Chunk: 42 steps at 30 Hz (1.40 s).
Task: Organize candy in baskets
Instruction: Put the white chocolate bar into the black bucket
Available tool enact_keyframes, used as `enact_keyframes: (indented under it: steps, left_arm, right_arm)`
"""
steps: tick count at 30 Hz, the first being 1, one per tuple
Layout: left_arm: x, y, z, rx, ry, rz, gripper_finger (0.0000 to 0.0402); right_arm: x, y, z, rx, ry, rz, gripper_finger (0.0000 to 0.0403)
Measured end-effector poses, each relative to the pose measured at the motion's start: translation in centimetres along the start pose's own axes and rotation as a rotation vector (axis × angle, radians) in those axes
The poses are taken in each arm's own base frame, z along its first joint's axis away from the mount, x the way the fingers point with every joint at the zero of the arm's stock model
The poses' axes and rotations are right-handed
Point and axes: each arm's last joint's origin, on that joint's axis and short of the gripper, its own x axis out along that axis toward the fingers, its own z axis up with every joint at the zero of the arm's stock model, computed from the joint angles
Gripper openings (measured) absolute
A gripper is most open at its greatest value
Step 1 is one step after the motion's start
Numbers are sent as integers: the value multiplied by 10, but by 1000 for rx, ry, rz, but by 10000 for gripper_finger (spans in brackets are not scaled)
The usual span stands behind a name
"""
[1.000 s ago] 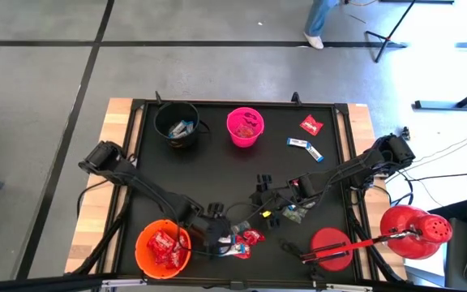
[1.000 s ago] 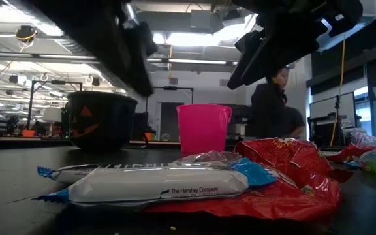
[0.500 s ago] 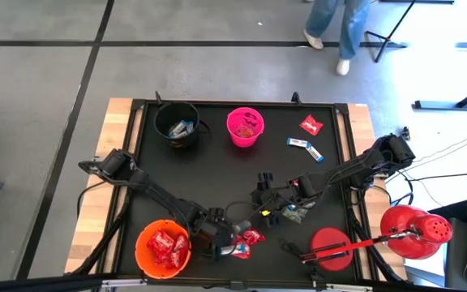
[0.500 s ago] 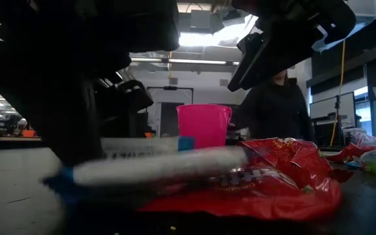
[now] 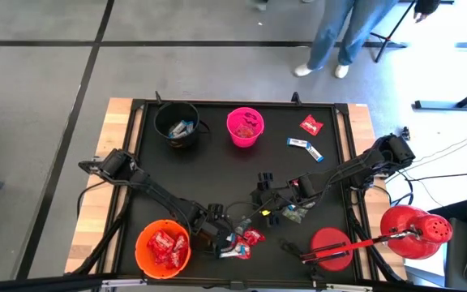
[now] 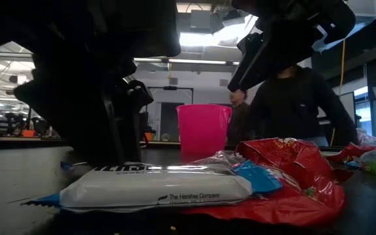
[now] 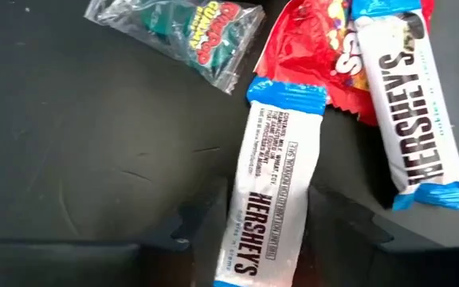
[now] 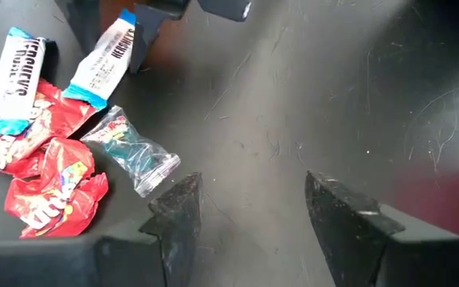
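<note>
Now that my left gripper (image 7: 257, 227) has dropped from its hover 1 s ago, its open fingers straddle the near Hershey's bar (image 7: 271, 183), no longer blurred, so I judge the grasp is next.

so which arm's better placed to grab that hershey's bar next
Left. Its tool is open with a finger on each side of the Hershey's bar by the orange bucket. The right tool hangs open over bare table, farther off.
</note>
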Motion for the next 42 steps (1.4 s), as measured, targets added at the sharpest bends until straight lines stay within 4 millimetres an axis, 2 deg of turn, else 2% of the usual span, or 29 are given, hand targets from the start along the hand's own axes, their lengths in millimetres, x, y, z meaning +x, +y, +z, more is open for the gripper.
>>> enact_keyframes:
  steps: [8, 13, 17, 25, 31, 42]
  left_arm:
    - [-2, 1, 2, 1, 7, -6, 72]
    - [-10, -3, 15, 47, -21, 9, 63]
    - [-25, -5, 28, 82, -7, 81, 63]
    - [-71, -5, 48, 133, 108, 283, 64]
    - [-111, -1, 56, 149, 122, 427, 64]
    - [-181, 23, 39, 72, 89, 673, 65]
  right_arm:
    - [0, 0, 0, 0, 0, 0, 218]
    - [0, 0, 0, 0, 0, 0, 218]
    - [0, 0, 0, 0, 0, 0, 218]
    - [0, 0, 0, -1, 3, 0, 218]
    - [0, 0, -1, 22, 8, 0, 218]
    - [0, 0, 0, 38, 2, 0, 218]
